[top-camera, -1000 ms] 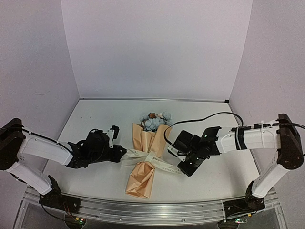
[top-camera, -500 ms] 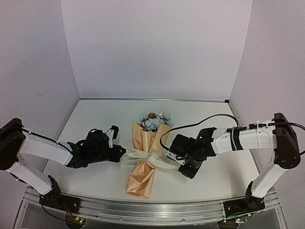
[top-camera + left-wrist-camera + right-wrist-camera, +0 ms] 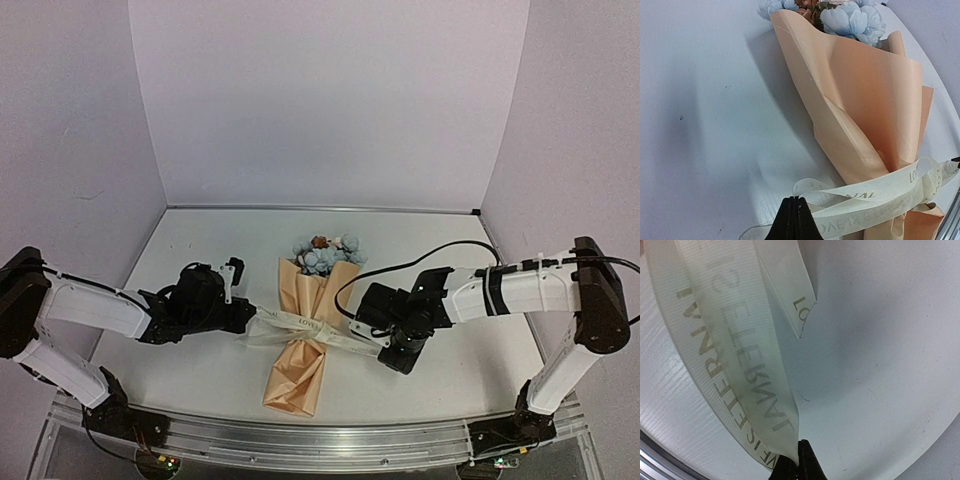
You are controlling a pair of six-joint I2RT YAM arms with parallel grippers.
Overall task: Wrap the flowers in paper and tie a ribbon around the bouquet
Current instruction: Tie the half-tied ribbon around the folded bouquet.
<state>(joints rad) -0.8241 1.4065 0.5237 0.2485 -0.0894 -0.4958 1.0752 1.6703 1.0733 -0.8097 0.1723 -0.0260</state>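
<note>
A: Gripping anything, were they?
B: Left gripper (image 3: pixel 247 321) clamped the ribbon (image 3: pixel 312 325) at nine o'clock of the bouquet (image 3: pixel 298 372); right gripper (image 3: pixel 384 349) pinched it at four.
A: Bouquet's lie?
B: On the table (image 3: pixel 200 240), long axis six-to-twelve, flowers (image 3: pixel 325 255) pointed at twelve.

The paper (image 3: pixel 296 372) was plain peach-tan. The flowers (image 3: pixel 326 256) were pale blue, with one brownish-pink bloom among them. The ribbon (image 3: pixel 865 199) was cream, printed with grey-brown capital lettering. The table (image 3: pixel 200 250) was white.
</note>
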